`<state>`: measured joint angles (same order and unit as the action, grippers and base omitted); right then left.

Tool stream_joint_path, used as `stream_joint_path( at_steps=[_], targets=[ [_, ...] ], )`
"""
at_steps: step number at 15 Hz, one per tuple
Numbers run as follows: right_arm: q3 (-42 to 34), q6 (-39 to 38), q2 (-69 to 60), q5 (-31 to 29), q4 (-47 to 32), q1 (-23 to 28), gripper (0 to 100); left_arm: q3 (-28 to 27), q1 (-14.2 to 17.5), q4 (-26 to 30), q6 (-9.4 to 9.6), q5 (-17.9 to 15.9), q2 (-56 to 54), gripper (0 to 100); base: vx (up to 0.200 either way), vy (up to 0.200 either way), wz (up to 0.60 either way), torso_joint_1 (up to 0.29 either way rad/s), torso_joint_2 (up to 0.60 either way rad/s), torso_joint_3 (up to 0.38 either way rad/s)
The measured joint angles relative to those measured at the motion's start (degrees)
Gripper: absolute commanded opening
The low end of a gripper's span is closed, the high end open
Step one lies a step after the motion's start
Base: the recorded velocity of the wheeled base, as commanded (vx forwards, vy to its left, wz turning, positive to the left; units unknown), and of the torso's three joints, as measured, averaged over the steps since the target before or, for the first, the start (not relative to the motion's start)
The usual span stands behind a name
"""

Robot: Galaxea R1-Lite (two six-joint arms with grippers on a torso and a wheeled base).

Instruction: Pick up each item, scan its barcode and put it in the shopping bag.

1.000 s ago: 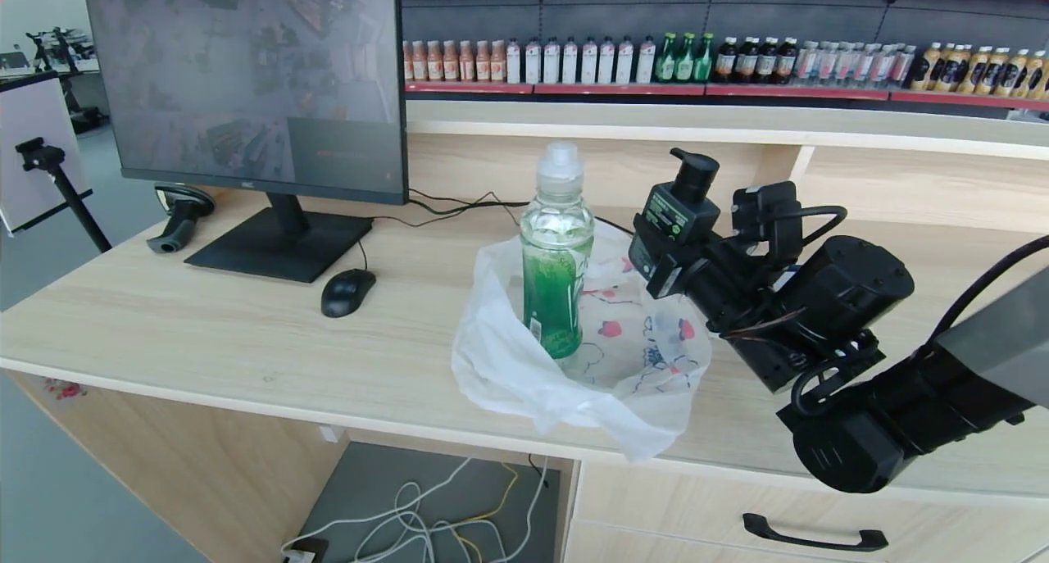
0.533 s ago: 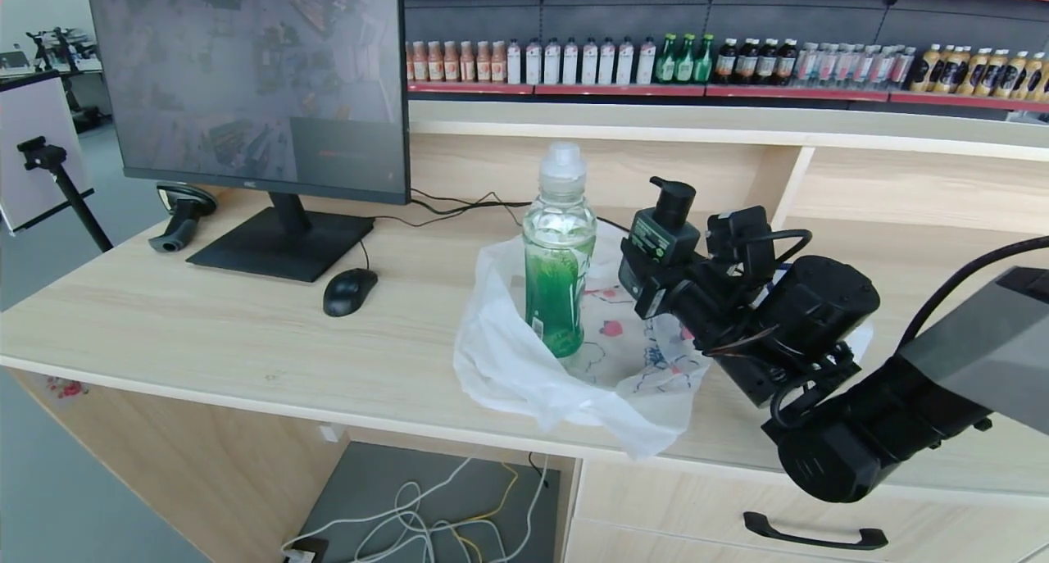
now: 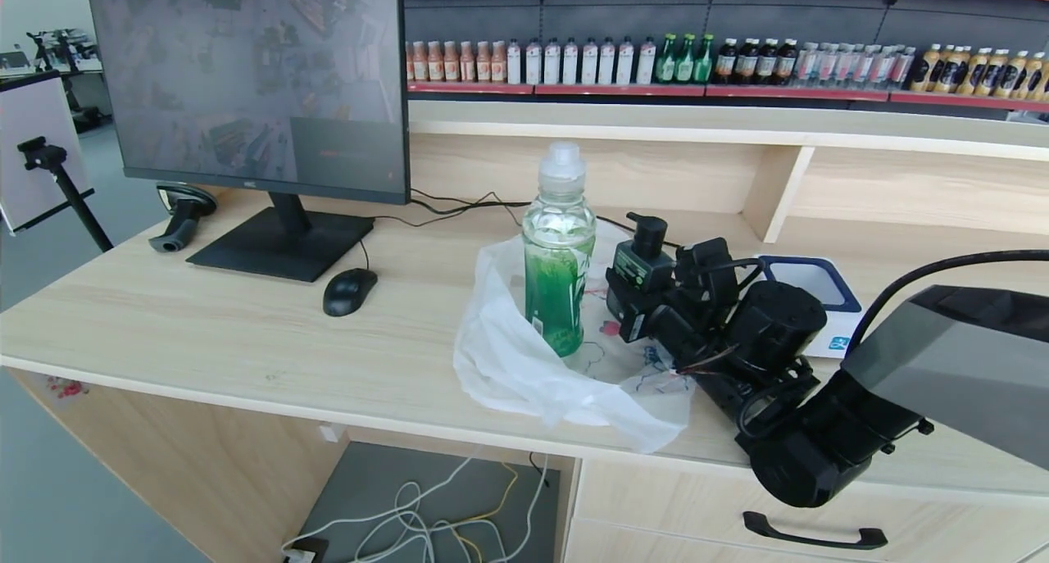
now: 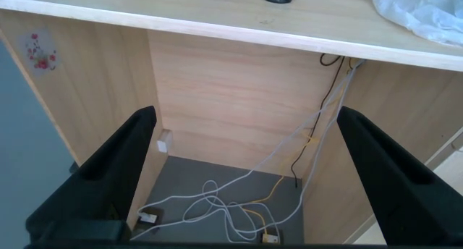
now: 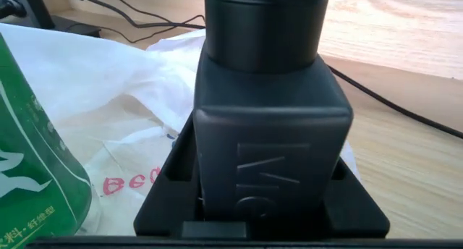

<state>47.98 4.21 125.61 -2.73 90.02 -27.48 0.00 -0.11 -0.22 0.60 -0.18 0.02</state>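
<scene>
Over bag (image 3: 508,366): right claw (image 3: 647,297) clamps labelled bottle (image 3: 636,264).

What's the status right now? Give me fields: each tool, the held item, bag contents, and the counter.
right tool: shut on black pump bottle, low over the shopping bag
left tool: open, holding nothing, below the counter edge
held item: beside the green bottle, apart from it, not yet released
bag contents: green bottle, upright
counter: monitor, mouse, white-and-blue pad
</scene>
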Motion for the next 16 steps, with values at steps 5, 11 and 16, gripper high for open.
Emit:
stream_joint_path(
  at_steps=[5, 11, 16],
  targets=[
    [-0.66, 1.15, 0.63, 0.00, 0.06, -0.44, 0, 0.00, 0.01, 0.00, 0.02, 0.00, 0.00, 100, 0.000, 0.000, 0.00, 0.000, 0.00, 0.000],
    [-1.43, -0.46, 1.15, 0.00, 0.09, -0.57, 0, 0.00, 0.01, -0.16, 0.02, 0.00, 0.00, 100, 0.000, 0.000, 0.00, 0.000, 0.00, 0.000],
    [-3.72, -0.54, 1.16, 0.02, -0.10, -0.52, 0, 0.00, 0.01, -0.21, 0.09, 0.00, 0.00, 100, 0.000, 0.000, 0.00, 0.000, 0.00, 0.000]
  ],
)
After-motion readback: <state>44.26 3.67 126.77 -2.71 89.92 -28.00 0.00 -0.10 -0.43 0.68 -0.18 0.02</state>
